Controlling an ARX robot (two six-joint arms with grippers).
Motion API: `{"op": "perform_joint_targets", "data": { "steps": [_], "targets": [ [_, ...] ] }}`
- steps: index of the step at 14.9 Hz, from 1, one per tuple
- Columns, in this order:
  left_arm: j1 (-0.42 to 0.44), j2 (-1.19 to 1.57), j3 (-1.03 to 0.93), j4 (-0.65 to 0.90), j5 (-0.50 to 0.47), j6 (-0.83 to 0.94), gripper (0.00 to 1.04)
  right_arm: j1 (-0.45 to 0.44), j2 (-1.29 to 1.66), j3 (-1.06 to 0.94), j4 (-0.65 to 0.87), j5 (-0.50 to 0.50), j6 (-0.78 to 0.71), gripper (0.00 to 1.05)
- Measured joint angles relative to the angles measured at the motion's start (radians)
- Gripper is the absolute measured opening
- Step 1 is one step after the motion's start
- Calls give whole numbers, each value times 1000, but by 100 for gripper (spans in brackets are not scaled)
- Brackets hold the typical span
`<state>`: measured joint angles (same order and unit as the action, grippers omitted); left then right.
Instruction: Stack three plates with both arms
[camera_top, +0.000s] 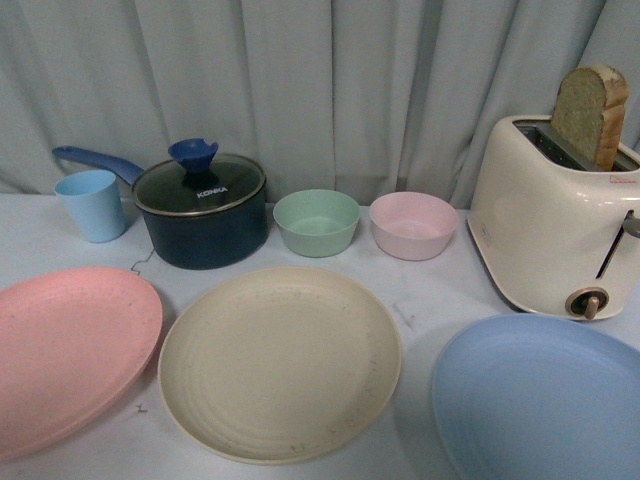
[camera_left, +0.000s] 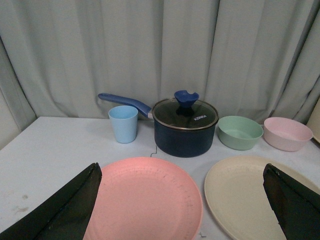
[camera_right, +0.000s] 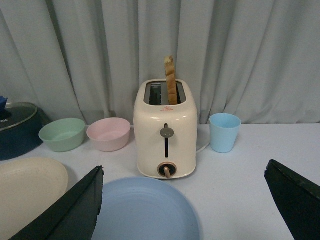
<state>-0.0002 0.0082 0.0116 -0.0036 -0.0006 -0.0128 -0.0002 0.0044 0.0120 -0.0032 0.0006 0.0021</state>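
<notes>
Front view: three plates lie flat in a row on the white surface (camera_top: 430, 300), none touching. The pink plate (camera_top: 70, 355) is at left, the cream plate (camera_top: 280, 365) in the centre, the blue plate (camera_top: 540, 400) at right; no arm shows. A toaster (camera_top: 550, 230) stands just behind the blue plate, and a pot (camera_top: 200, 210) sits behind the pink and cream ones. Left wrist view: the left gripper (camera_left: 181, 169) is spread wide and empty, with the pink plate ahead and below, between its fingers. Right wrist view: the right gripper (camera_right: 185, 167) is likewise spread and empty, with the blue plate ahead and below; the toaster crowds that plate's far edge.
</notes>
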Motion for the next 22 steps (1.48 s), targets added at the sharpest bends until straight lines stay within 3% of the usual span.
{"op": "perform_joint_targets", "data": {
  "steps": [22],
  "targets": [
    [0,0,0,0,0,0,98,0,0,0,0,0,0,98]
  ]
}}
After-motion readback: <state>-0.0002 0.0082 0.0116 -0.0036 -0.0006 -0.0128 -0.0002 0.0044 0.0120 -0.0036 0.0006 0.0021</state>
